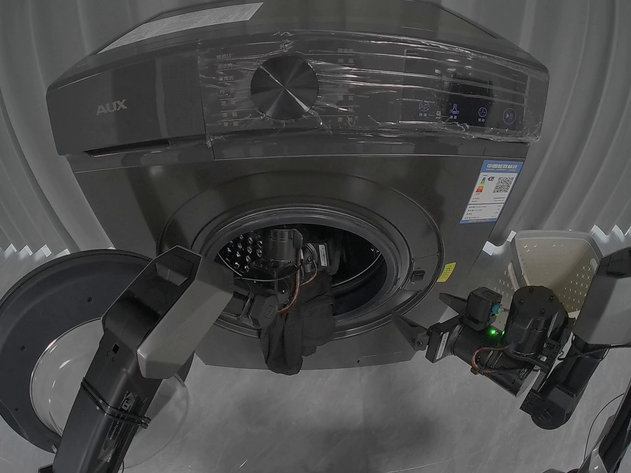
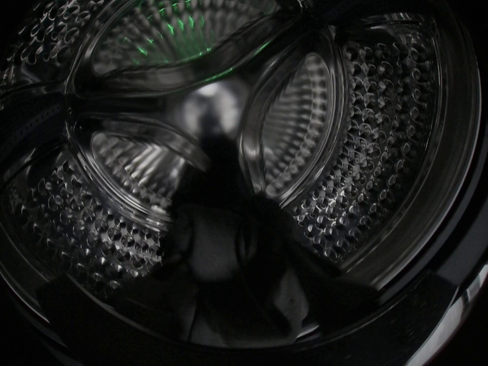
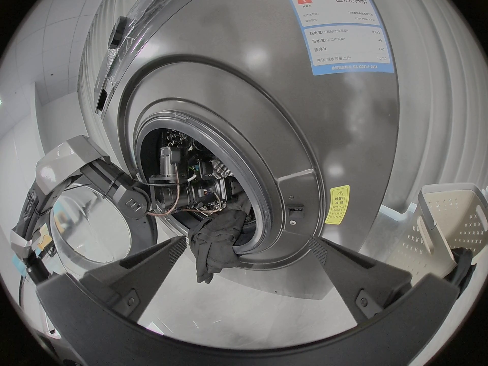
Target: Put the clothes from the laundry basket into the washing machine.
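At the far left, the washing machine's round door (image 1: pixel 59 343) stands swung open. Just right of it, your left arm (image 1: pixel 164 310) reaches into the washing machine (image 1: pixel 296 165) through the opening, and the left gripper (image 3: pixel 226 189) sits inside the drum (image 2: pixel 386 143). It is partly open, but you cannot tell whether it is holding anything.

A dark garment (image 1: pixel 296 330) is draped over the lower lip of the opening, directly under the left wrist. Part of it lies inside and part hangs down the front panel. The left wrist view shows dark cloth (image 2: pixel 229 260) on the drum floor near the front.

Further right, your right gripper (image 1: pixel 427 313) hovers in front of the machine's lower right corner, spread wide apart with nothing in it. At the far right, the pale perforated laundry basket (image 1: pixel 559 264) stands beside the machine, with something dark at its rim (image 3: pixel 462 265).
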Tool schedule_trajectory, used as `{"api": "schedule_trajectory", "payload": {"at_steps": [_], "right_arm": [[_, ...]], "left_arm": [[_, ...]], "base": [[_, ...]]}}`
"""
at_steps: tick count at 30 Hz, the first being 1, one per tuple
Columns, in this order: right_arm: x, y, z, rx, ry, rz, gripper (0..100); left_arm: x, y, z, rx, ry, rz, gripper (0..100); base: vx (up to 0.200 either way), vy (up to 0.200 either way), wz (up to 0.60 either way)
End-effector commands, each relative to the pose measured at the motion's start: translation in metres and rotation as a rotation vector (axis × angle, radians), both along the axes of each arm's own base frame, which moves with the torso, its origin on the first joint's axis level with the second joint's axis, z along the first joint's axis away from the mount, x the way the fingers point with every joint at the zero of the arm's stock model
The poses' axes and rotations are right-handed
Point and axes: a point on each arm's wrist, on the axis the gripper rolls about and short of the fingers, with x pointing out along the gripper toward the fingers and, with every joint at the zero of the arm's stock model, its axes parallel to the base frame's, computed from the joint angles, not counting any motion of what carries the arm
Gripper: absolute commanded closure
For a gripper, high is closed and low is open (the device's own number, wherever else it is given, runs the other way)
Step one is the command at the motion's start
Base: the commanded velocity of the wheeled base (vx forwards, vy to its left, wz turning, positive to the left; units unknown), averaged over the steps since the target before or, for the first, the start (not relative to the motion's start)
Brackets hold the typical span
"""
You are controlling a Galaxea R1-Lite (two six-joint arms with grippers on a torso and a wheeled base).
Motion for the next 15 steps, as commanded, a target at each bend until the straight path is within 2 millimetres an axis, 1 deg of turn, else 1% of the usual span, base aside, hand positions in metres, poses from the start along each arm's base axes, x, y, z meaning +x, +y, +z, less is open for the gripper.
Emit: {"api": "schedule_trajectory", "payload": {"at_steps": [1,2,3,7,9,10,12,15], "right_arm": [[0.000,0.000,0.000,0.002,-0.002,0.000,0],[0.000,0.000,0.000,0.002,-0.002,0.000,0],[0.000,0.000,0.000,0.003,-0.004,0.000,0],[0.000,0.001,0.000,0.001,-0.001,0.002,0],[0.000,0.000,0.000,0.002,-0.002,0.000,0],[0.000,0.001,0.000,0.001,-0.004,0.002,0],[0.000,0.001,0.000,0.000,-0.003,0.002,0],[0.000,0.000,0.000,0.002,-0.002,0.000,0]], "left_arm": [[-0.020,0.008,0.005,0.036,0.071,-0.031,0],[-0.026,0.008,0.011,0.036,0.082,-0.051,0],[-0.035,0.010,0.015,0.053,0.126,-0.083,0],[-0.062,0.016,0.027,0.109,0.218,-0.123,0],[-0.068,0.018,0.025,0.124,0.249,-0.139,0],[-0.073,0.019,0.020,0.137,0.278,-0.157,0],[-0.075,0.019,0.017,0.148,0.289,-0.168,0],[-0.078,0.017,-0.001,0.194,0.314,-0.187,0]], "base": [[0.000,0.000,0.00],[0.000,0.000,0.00],[0.000,0.000,0.00],[0.000,0.000,0.00],[0.000,0.000,0.00],[0.000,0.000,0.00],[0.000,0.000,0.00],[0.000,0.000,0.00]]}}
